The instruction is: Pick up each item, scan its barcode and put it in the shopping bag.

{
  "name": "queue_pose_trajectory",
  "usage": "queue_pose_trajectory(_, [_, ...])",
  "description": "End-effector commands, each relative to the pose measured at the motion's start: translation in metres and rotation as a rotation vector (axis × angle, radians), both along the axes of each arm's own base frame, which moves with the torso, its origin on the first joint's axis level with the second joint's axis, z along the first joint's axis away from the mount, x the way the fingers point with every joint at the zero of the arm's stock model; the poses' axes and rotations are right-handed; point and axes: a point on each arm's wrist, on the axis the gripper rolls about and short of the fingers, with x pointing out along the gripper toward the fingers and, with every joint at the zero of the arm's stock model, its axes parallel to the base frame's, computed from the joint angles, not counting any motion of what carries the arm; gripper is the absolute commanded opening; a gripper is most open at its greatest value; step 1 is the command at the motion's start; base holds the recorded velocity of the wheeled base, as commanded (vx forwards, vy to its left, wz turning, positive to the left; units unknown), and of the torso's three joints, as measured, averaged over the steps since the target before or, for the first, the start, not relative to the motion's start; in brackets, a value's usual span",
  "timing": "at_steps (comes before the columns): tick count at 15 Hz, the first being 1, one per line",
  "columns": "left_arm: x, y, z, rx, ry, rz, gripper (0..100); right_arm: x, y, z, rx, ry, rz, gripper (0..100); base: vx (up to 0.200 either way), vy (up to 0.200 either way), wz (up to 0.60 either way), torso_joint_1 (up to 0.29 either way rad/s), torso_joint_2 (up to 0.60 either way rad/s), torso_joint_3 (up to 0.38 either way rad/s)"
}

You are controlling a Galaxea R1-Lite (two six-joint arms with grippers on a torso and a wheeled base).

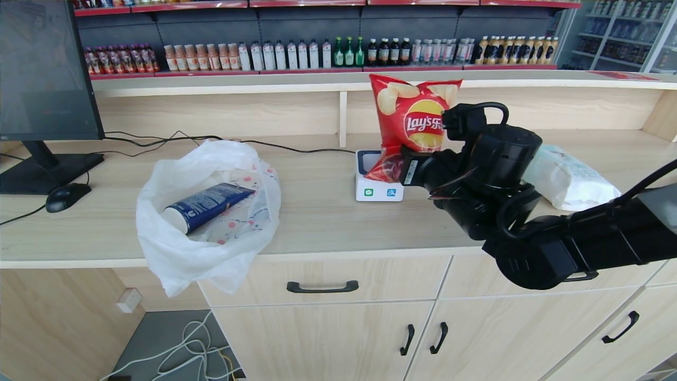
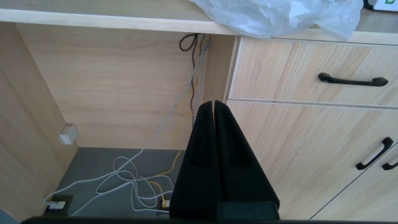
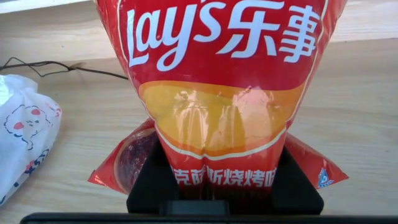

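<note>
My right gripper point(image 1: 407, 166) is shut on the lower end of a red chip bag point(image 1: 412, 119), holding it upright over the white barcode scanner point(image 1: 376, 188) on the counter. Up close the chip bag point(image 3: 217, 93) is pinched between the right gripper point(image 3: 219, 186) fingers. To the left, an open white shopping bag point(image 1: 211, 211) lies on the counter with a blue tube point(image 1: 206, 203) inside; its edge point(image 2: 280, 15) hangs over the counter front. My left gripper point(image 2: 214, 134) is shut and empty, down in front of the cabinet below the counter.
A white packet point(image 1: 568, 180) lies on the counter at the right, behind my right arm. A monitor point(image 1: 45, 74) and mouse point(image 1: 66, 197) stand at the far left, with cables point(image 1: 174, 138) running along the back. Drawers with black handles point(image 1: 322, 288) are below.
</note>
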Motion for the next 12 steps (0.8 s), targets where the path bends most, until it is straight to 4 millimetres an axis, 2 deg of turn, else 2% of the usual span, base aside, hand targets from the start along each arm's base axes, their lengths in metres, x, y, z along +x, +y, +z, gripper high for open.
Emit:
queue_pose_trajectory(1, [0.000,0.000,0.000,0.001,-0.001,0.002,0,-0.002,0.000,0.003,0.001,-0.015,-0.002,0,0.000,0.000,0.00,0.000,0.00,0.000])
queue_pose_trajectory(5, [0.000,0.000,0.000,0.000,-0.001,0.002,0,-0.010,-0.005,0.024,-0.004,-0.089,-0.009,0,0.000,0.000,0.00,0.000,0.00,0.000])
queue_pose_trajectory(8, [0.000,0.000,0.000,0.000,-0.001,0.000,0,-0.035,-0.001,0.049,0.017,-0.154,0.077,0,0.000,0.000,0.00,0.000,0.00,0.000])
queue_pose_trajectory(9, [0.000,0.000,0.000,0.001,-0.001,0.000,0,-0.044,-0.004,0.059,0.025,-0.181,0.094,0,0.000,0.000,0.00,0.000,0.00,0.000])
queue_pose_trajectory(12, [0.000,0.000,0.000,0.000,-0.001,0.002,0,-0.060,-0.013,0.068,0.022,-0.200,0.093,0,0.000,0.000,0.00,0.000,0.00,0.000])
